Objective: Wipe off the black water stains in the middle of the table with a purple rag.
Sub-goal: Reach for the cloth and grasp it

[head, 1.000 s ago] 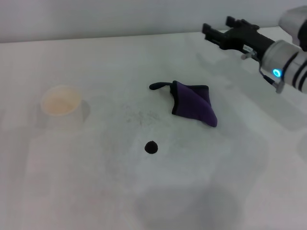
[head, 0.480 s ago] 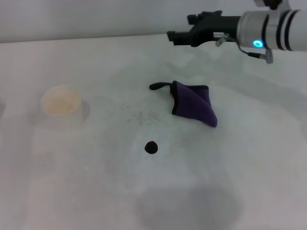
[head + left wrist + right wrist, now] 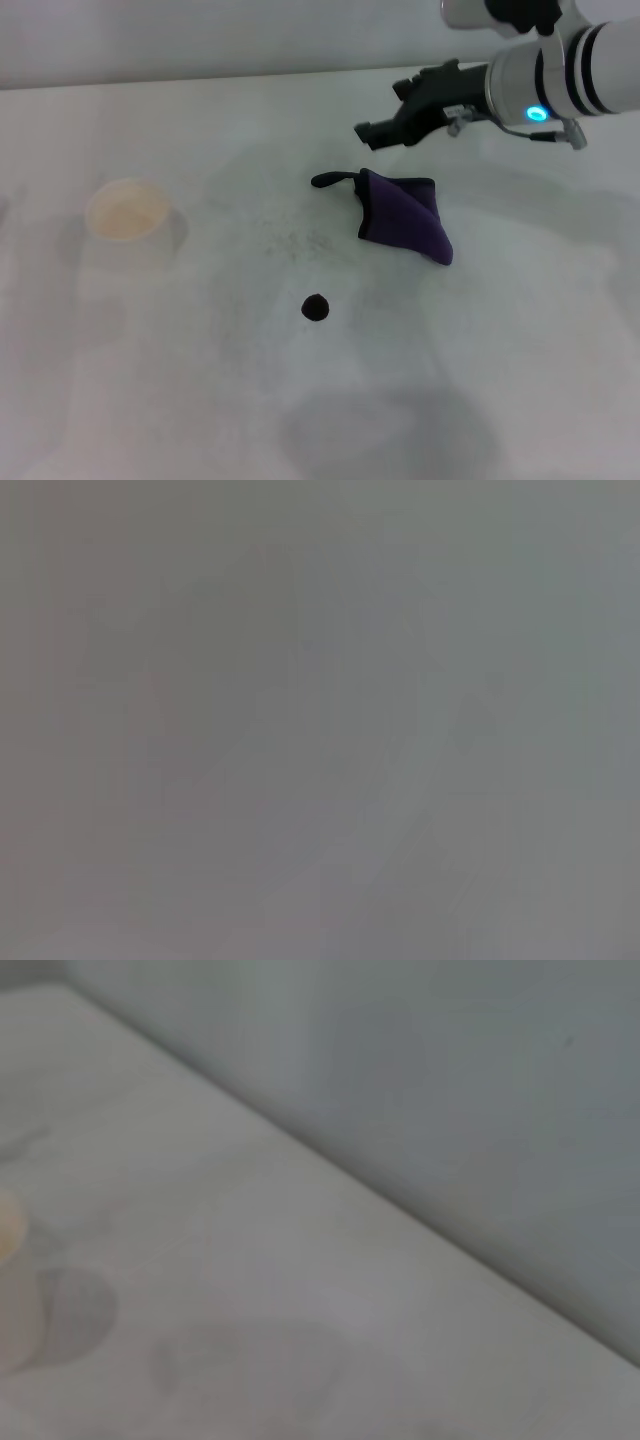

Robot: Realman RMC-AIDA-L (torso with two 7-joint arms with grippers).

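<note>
White table (image 3: 200,400), purple rag (image 3: 405,218) mid-surface, black stain (image 3: 316,307) nearby, pale wall behind

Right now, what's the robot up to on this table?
The right gripper is in the air above and just behind the purple rag, which lies untouched on the table. The black water stain sits nearer the front, not yet wiped. A paper cup stands off to the left. The left arm isn't in view.

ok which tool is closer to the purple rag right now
The right. The right tool hangs above the table, just behind the purple rag, apart from it. The left tool appears in no view.
</note>
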